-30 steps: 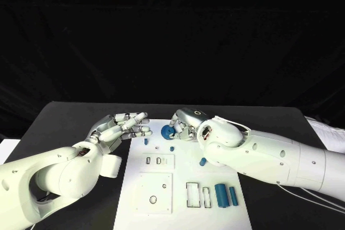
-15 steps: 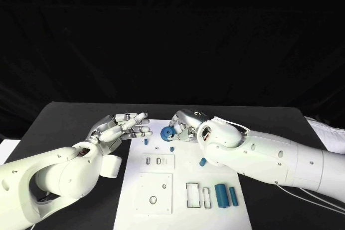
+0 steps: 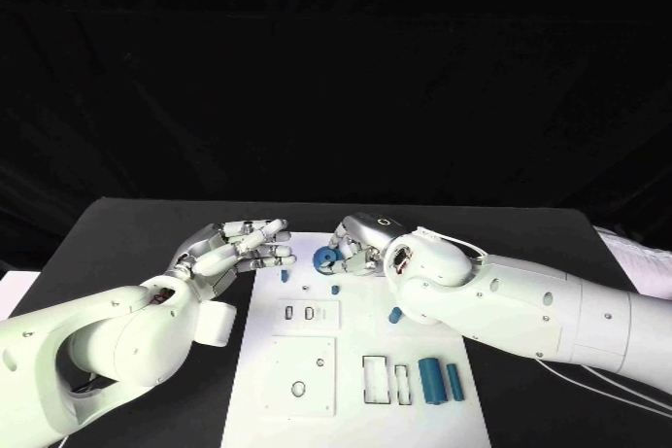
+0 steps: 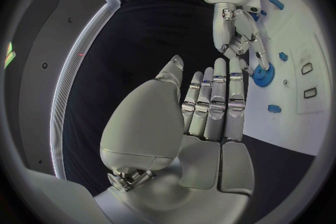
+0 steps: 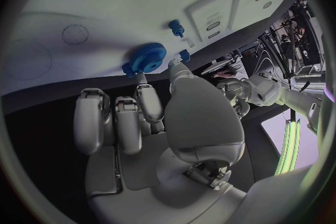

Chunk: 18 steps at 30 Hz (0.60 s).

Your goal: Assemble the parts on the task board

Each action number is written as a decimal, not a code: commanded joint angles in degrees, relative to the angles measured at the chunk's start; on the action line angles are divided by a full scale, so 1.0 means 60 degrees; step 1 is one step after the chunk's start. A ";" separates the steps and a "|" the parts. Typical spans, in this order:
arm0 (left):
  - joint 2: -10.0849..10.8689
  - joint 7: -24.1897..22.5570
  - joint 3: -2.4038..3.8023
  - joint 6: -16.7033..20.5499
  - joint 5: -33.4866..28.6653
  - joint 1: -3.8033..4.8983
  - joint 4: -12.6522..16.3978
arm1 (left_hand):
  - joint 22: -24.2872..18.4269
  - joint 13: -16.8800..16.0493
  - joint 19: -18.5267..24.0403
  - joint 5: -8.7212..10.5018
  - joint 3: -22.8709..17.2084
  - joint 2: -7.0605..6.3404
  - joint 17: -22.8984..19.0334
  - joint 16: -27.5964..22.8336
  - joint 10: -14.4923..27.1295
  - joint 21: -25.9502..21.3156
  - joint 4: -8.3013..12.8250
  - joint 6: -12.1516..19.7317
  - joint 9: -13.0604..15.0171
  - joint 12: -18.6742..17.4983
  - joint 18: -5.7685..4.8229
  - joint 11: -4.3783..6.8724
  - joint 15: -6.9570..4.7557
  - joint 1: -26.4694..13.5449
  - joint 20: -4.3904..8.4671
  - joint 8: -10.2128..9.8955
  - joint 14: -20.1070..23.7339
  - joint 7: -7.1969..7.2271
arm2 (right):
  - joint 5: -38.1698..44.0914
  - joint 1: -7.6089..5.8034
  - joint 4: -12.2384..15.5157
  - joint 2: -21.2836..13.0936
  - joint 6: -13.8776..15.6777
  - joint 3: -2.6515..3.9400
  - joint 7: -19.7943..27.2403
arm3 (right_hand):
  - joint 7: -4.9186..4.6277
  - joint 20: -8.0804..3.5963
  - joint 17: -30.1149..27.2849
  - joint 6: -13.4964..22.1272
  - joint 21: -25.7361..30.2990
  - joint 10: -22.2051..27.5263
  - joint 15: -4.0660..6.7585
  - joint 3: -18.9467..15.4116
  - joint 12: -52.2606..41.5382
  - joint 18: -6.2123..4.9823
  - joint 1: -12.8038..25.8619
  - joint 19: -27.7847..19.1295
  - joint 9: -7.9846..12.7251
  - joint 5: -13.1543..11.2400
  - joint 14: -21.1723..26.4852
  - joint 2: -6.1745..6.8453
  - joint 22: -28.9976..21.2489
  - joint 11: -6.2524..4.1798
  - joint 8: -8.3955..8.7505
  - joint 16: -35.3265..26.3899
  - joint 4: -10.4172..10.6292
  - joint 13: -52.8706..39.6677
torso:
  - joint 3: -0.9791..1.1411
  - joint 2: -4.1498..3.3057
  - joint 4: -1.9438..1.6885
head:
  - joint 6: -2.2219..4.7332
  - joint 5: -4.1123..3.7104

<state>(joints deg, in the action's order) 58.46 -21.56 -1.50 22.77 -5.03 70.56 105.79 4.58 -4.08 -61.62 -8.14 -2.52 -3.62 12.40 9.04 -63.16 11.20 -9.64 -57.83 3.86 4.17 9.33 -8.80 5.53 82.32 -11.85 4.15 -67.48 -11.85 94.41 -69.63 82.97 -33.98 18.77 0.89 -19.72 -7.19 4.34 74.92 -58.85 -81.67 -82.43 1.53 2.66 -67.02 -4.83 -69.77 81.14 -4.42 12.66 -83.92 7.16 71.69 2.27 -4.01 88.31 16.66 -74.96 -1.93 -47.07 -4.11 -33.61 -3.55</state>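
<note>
The white task board [image 3: 316,370] lies in the middle of the black table. A blue gear [image 3: 329,258] [image 5: 145,57] [image 4: 264,74] sits at the board's far end, just off its surface. My right hand [image 3: 367,242] [image 5: 150,123] pinches the gear's rim between a fingertip and the thumb. My left hand [image 3: 231,251] [image 4: 203,117] hovers at the board's far left corner, fingers stretched out and apart, holding nothing. Small blue pieces stand on the board: a peg [image 3: 285,273] by the left fingertips, another peg [image 3: 335,290] [image 5: 175,26], and a third piece [image 3: 395,315].
Two blue cylinders [image 3: 431,380] [image 3: 453,381] lie at the board's near right, beside two upright rectangular slots [image 3: 376,378]. A raised plate with small slots [image 3: 308,313] and a larger plate with a hole [image 3: 300,374] take up the board's left half. The right forearm [image 3: 532,312] crosses the board's right side.
The right hand's fingers and the gear have shifted very slightly. The left hand has not moved.
</note>
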 commanded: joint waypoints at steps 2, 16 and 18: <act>0.0001 -0.0025 0.0006 -0.0175 -0.0007 0.0021 0.0033 | -0.0009 0.0002 -0.0044 0.0034 0.0005 0.0088 0.0015 -0.0058 0.0070 -0.0051 0.0033 0.0041 -0.0009 -0.0050 0.0178 -0.0024 0.0048 -0.0031 -0.0015 -0.0036 -0.0013 -0.0056 | -0.0235 0.0006 -0.0024 0.0003 -0.0415 -0.0005 0.0206 | 0.0022 -0.0004 0.1964 -0.0149 -0.0061 -0.0108 0.0054 -0.0113 -0.0100 0.0184 0.0062 0.0048 -0.0012 0.0176 -0.0900 -0.0248 0.0016 -0.0017 -0.0050 0.0043 0.0001 -0.0078 | -0.0005 -0.0004 0.0001 | -0.0010 0.0000; 0.0023 -0.0021 0.0007 -0.0166 -0.0007 0.0022 0.0054 | -0.0014 0.0004 -0.0048 0.0033 0.0011 0.0090 0.0022 -0.0069 0.0087 -0.0062 0.0045 0.0055 -0.0011 -0.0059 0.0178 -0.0029 0.0051 -0.0029 -0.0018 -0.0044 -0.0012 -0.0062 | -0.0241 0.0007 -0.0352 0.0105 -0.0599 -0.0063 -0.0014 | -0.0031 -0.0007 0.1926 0.0038 -0.0065 -0.0074 0.0035 -0.0490 -0.0026 0.0187 0.0148 0.0043 0.0069 0.0425 -0.0891 -0.0235 0.0022 0.0021 0.0088 0.0025 -0.0042 -0.0073 | -0.0009 0.0002 0.0007 | -0.0044 0.0015; 0.0028 -0.0019 0.0007 -0.0165 -0.0007 0.0022 0.0058 | -0.0014 0.0004 -0.0048 0.0033 0.0011 0.0090 0.0022 -0.0069 0.0087 -0.0062 0.0045 0.0055 -0.0011 -0.0059 0.0178 -0.0029 0.0051 -0.0029 -0.0018 -0.0044 -0.0012 -0.0062 | -0.0221 0.0007 -0.0376 0.0106 -0.0606 -0.0065 -0.0033 | -0.0050 0.0002 0.1922 0.0104 -0.0063 -0.0071 0.0024 -0.0533 -0.0021 0.0186 0.0099 0.0039 0.0083 0.0400 -0.0890 -0.0211 0.0018 0.0035 0.0093 0.0023 -0.0043 -0.0076 | -0.0003 0.0002 0.0012 | -0.0035 0.0014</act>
<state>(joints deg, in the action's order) 58.65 -21.47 -1.50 22.77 -5.03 70.56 105.94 4.59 -4.08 -61.62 -8.14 -2.52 -3.62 12.49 8.82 -62.95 11.20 -9.64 -57.62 3.86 4.17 9.33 -9.00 5.53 82.32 -11.85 4.15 -67.48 -12.06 92.69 -69.78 81.00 -33.34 16.46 0.70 -19.26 -7.57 4.33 74.91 -58.72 -81.88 -82.83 1.53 -0.31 -67.33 -4.83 -68.80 81.14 -3.99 15.20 -83.92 5.45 71.82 2.26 -3.66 88.31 16.36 -74.96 -1.96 -47.09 -4.10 -33.87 -3.46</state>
